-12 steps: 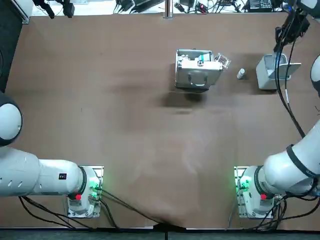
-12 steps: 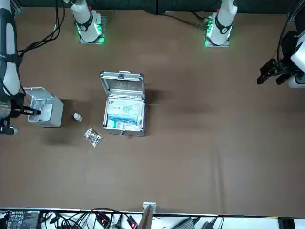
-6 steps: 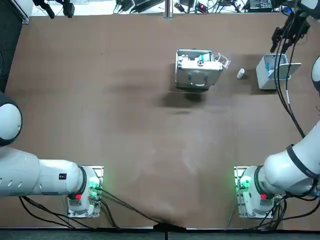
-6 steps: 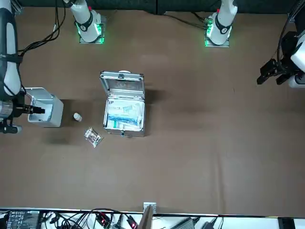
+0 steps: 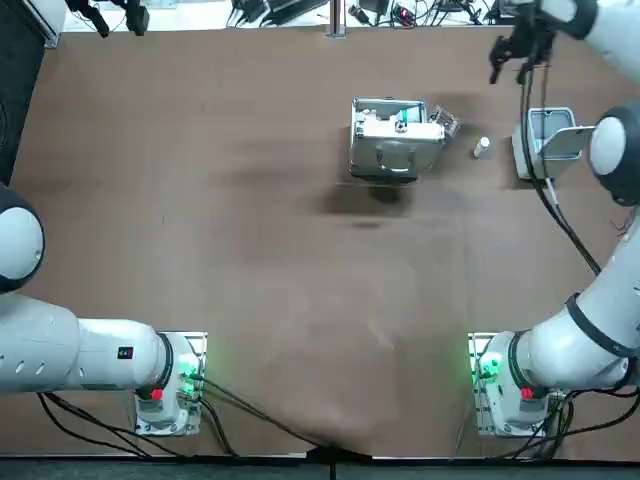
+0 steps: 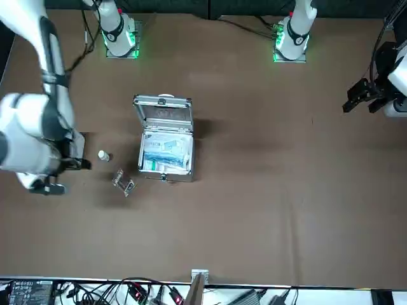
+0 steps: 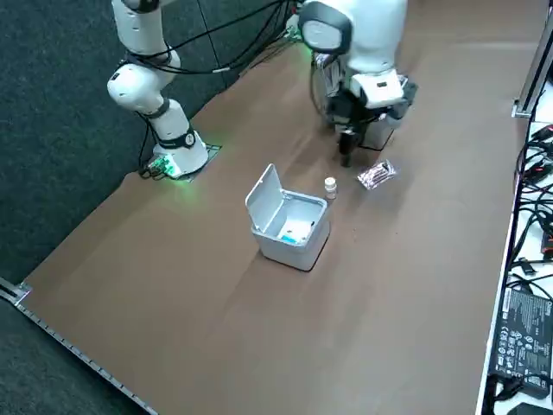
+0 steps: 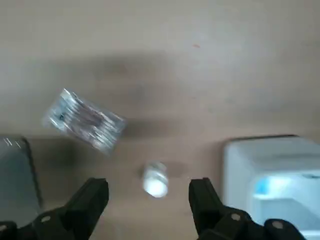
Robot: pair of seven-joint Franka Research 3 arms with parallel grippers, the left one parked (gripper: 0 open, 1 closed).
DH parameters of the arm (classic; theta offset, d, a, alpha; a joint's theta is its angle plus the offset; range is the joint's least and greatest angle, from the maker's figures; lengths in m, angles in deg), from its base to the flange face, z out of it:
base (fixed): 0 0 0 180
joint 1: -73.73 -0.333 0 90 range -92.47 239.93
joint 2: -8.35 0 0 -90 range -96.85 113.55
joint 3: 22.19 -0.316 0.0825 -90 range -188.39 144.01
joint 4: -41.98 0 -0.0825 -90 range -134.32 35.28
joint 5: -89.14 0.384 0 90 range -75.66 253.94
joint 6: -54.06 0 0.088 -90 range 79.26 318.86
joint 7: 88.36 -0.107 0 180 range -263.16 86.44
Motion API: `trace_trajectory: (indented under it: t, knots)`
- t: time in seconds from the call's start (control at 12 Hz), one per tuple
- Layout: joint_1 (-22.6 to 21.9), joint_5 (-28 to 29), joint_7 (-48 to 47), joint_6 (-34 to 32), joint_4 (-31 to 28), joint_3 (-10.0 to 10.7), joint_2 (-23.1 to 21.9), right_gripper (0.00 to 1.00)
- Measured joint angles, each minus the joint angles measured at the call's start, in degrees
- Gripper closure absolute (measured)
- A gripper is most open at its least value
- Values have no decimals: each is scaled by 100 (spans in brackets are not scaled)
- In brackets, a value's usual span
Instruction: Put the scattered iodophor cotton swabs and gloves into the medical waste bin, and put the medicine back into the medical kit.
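With my right claw (image 8: 148,192) spread above the white medicine bottle (image 8: 155,181), I'd next descend and pinch it.

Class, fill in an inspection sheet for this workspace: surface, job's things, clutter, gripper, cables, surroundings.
Surface: brown table, covering slightly creased.
Job's things: medical kit open, packets inside; waste bin lid up, something blue inside; small white bottle between kit and bin; foil packet lying beside the kit.
Clutter: nothing seen.
Grippers: right gripper open, holding nothing, above the table near the bottle.
Cables: cable bundles along the far edge; leads at the arm bases.
Surroundings: electronics box past the table edge; dark carpet.
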Motion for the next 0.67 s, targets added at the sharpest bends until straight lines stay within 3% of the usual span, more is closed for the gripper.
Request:
trace_trajectory:
  t: [0.25,0.33,0.42,0.67]
  knots:
    - [-432,190,-792,707,24,0,469,3]
    - [-499,381,-887,868,34,3,590,13]
    - [-559,604,-1053,1002,37,5,695,17]
    - [-678,967,-2026,1333,42,9,927,18]
